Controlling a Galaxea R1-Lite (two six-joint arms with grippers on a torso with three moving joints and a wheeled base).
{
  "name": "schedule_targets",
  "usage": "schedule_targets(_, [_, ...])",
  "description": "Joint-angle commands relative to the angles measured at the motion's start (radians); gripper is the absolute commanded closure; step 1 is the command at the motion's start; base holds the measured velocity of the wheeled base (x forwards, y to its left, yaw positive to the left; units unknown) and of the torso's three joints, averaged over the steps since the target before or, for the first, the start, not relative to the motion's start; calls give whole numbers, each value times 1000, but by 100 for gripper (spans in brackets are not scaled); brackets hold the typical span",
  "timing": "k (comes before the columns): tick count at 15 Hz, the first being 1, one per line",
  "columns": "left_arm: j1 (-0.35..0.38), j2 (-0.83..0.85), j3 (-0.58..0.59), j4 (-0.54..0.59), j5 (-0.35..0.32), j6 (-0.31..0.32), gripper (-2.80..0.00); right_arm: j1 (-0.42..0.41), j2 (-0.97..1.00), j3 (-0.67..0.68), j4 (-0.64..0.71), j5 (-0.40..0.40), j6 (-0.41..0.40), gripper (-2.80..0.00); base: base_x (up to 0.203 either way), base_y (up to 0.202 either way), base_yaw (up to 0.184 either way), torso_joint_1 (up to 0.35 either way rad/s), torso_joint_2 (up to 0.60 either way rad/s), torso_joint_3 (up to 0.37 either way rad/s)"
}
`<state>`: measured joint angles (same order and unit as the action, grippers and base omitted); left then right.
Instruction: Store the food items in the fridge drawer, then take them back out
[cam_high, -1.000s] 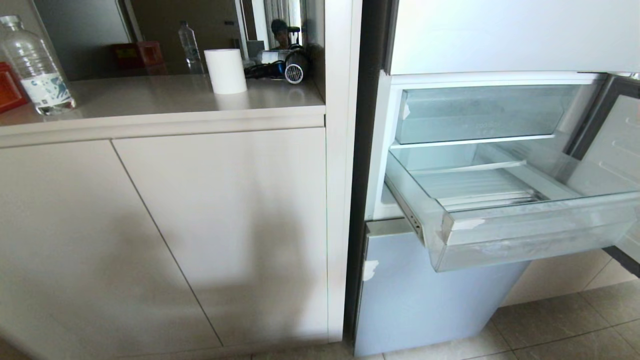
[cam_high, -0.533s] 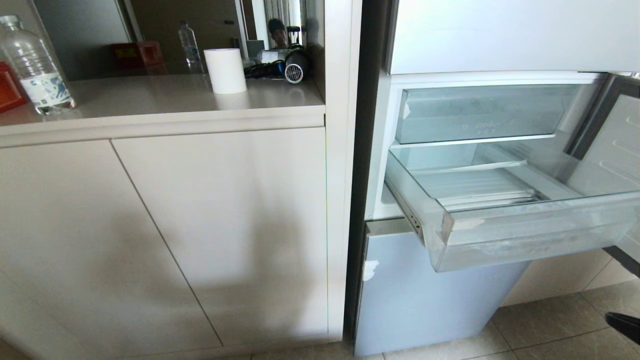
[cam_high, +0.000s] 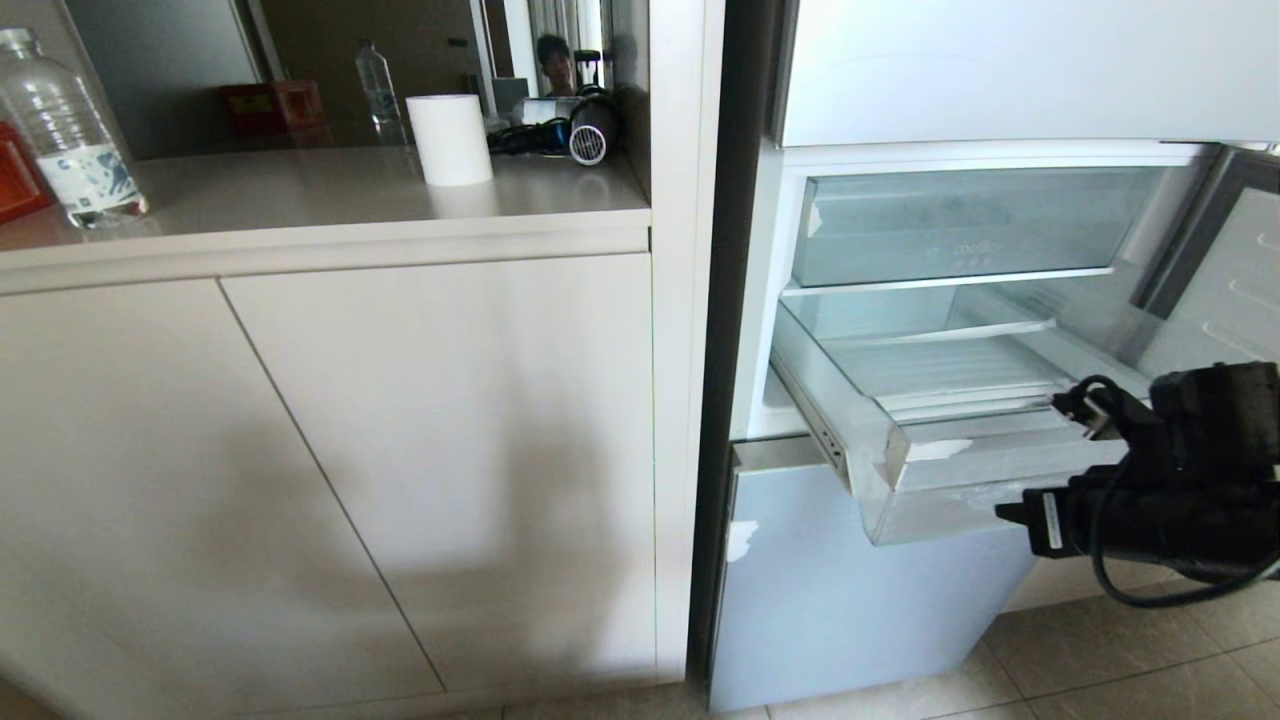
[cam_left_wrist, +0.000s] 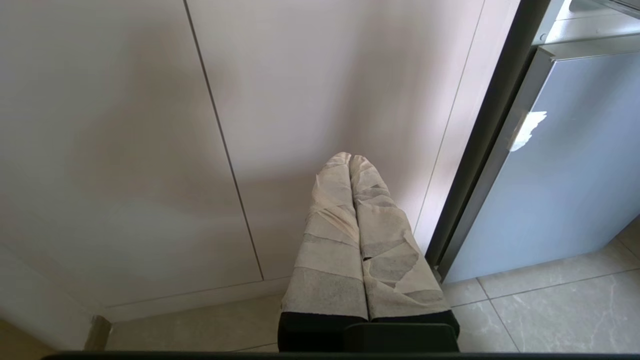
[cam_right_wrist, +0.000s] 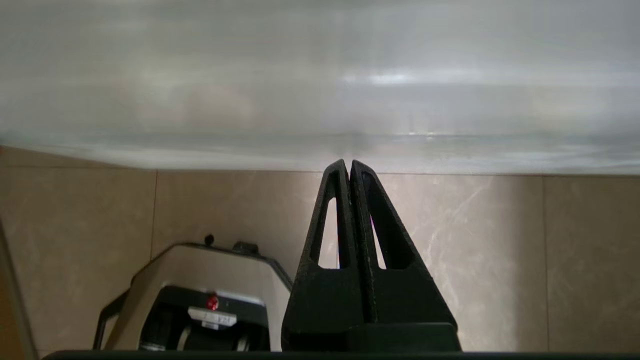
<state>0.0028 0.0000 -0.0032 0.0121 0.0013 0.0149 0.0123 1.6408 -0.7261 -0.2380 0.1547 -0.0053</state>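
The right hand (cam_right_wrist: 350, 165) is clenched, its two black fingers pressed flat together with nothing between them. In the head view the right arm (cam_high: 1170, 490) shows at the right edge, in front of the fridge drawer's (cam_high: 1000, 440) front lip. From the wrist camera the fingertips point toward a pale, blurred band that is probably that drawer's underside or front face, though the blur leaves this unsure; beige floor tiles (cam_right_wrist: 500, 250) lie beyond.

The fridge drawer is pulled out of the open fridge, its ribbed floor bare and white tape scraps on its lip. Above it sits a clear bin (cam_high: 960, 225) with faint lettering.

The left hand (cam_left_wrist: 352, 165), wrapped in pale tape, is also clenched shut and empty, hanging low before the cream cabinet doors (cam_left_wrist: 150, 125).

On the desk (cam_high: 300, 200) to the left stand a water bottle (cam_high: 70, 130) and a white roll (cam_high: 450, 140).
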Motion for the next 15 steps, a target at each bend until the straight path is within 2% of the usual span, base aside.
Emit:
schedule_targets(1, [0,0,0,0,0,0,0,0,167,-87,-24,6,2,0,0,0,0,0,0,0])
schedule_targets(3, [0,0,0,0,0,0,0,2,235,-125,-129,12,4,0,0,0,0,0,0,0])
schedule_targets(8, [0,0,0,0,0,0,0,3,483,-238,-488,26,20,0,0,0,0,0,0,0])
schedule_targets(10, [0,0,0,0,0,-1,0,4,575,-340,-612,29,75,0,0,0,0,0,0,0])
schedule_targets(12, [0,0,0,0,0,0,0,12,657,-455,-718,29,169,0,0,0,0,0,0,0])
schedule_targets(15, [0,0,0,0,0,0,0,21,721,-540,-758,29,214,0,0,0,0,0,0,0])
